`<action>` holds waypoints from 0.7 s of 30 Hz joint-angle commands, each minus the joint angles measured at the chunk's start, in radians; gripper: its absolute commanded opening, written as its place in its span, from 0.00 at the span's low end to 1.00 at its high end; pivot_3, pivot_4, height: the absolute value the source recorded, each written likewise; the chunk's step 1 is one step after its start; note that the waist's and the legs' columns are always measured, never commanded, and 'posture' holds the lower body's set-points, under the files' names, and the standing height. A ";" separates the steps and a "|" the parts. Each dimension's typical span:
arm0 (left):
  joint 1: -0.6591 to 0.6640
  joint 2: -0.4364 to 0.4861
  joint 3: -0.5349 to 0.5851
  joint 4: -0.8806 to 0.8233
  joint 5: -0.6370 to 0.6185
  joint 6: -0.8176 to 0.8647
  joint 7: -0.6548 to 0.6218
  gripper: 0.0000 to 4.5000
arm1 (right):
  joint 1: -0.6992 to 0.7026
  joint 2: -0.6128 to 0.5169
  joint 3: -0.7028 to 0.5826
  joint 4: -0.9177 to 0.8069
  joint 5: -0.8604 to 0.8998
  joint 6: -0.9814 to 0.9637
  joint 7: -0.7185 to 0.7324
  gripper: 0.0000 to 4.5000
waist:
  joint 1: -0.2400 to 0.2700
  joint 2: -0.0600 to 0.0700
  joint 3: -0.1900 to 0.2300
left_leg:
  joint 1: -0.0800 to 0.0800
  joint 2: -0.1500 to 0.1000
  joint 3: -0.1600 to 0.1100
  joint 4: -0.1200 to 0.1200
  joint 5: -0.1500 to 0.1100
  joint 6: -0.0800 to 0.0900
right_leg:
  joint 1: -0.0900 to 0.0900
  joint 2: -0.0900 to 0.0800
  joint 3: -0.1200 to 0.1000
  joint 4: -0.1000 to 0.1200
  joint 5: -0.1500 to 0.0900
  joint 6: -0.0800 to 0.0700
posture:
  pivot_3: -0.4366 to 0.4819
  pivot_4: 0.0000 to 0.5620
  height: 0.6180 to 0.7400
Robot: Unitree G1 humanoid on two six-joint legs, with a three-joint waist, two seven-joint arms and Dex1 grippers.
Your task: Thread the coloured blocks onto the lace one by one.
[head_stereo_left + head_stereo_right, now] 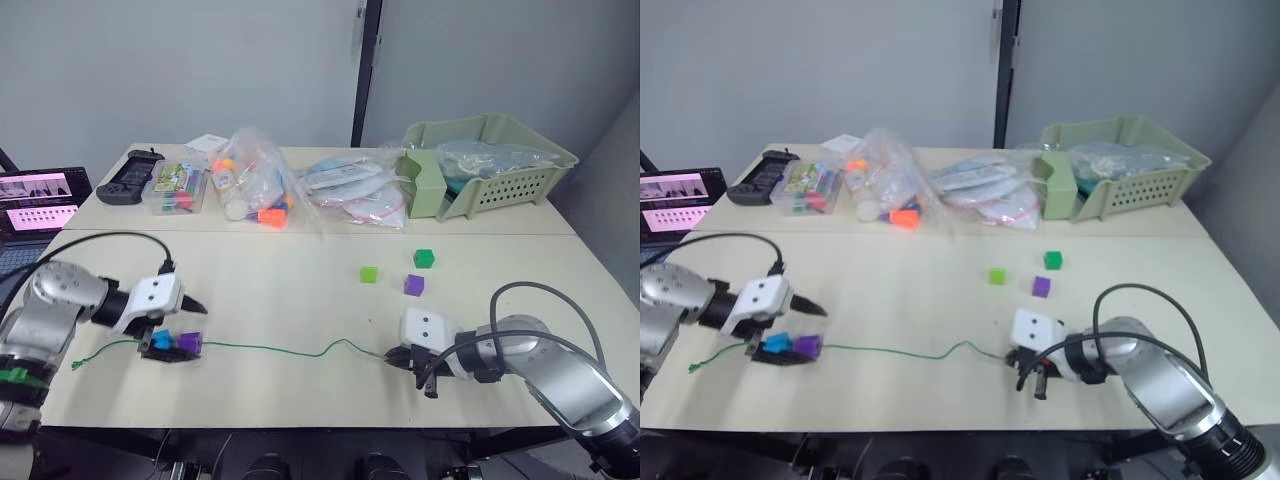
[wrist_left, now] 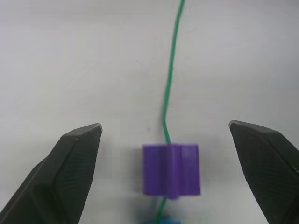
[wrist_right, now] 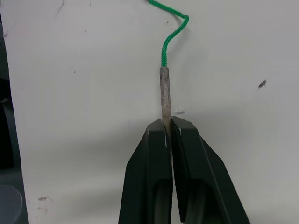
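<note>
The green lace (image 1: 280,350) lies along the table's front. A purple block (image 2: 171,169) and a blue block (image 1: 160,342) sit threaded on it near its left end. My left gripper (image 1: 185,330) stands open around the purple block (image 1: 190,342), its fingers (image 2: 70,158) apart from it. My right gripper (image 3: 167,130) is shut on the lace's stiff pale tip (image 3: 164,91), which shows at the front right (image 1: 385,352). Loose on the table lie a light green block (image 1: 369,274), a dark green block (image 1: 424,258) and a second purple block (image 1: 414,285).
At the back are clear bags of toys (image 1: 255,190), a plastic box (image 1: 175,188), a black device (image 1: 125,185) and a pale green basket (image 1: 490,165). A laptop (image 1: 35,200) stands at the far left. A black cable (image 1: 100,240) arcs over the left arm.
</note>
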 commanded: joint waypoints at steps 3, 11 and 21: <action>-0.035 -0.116 -0.033 -0.235 -0.074 0.161 0.052 0.99 | -0.042 0.022 0.012 -0.014 0.000 0.022 -0.003 0.00 | -0.002 0.000 0.000 | 0.000 0.000 -0.001 0.000 0.000 0.000 | 0.000 -0.001 0.001 0.000 0.000 0.000 | 0.48 0.27 1.00; -0.023 -0.460 -0.199 -0.314 0.027 0.172 0.303 0.99 | -0.090 0.042 0.042 -0.014 -0.008 0.060 -0.012 0.00 | -0.002 0.000 0.000 | -0.001 -0.001 -0.004 0.000 0.000 0.000 | -0.001 0.000 0.001 0.001 0.001 0.000 | 0.48 0.27 1.00; -0.079 -0.641 -0.346 -0.167 0.142 0.074 0.355 0.99 | -0.095 0.044 0.049 -0.026 -0.005 0.082 -0.023 0.00 | -0.001 0.000 0.000 | -0.001 -0.006 -0.005 0.001 0.000 0.000 | 0.000 -0.001 0.001 0.001 0.001 0.001 | 0.48 0.27 1.00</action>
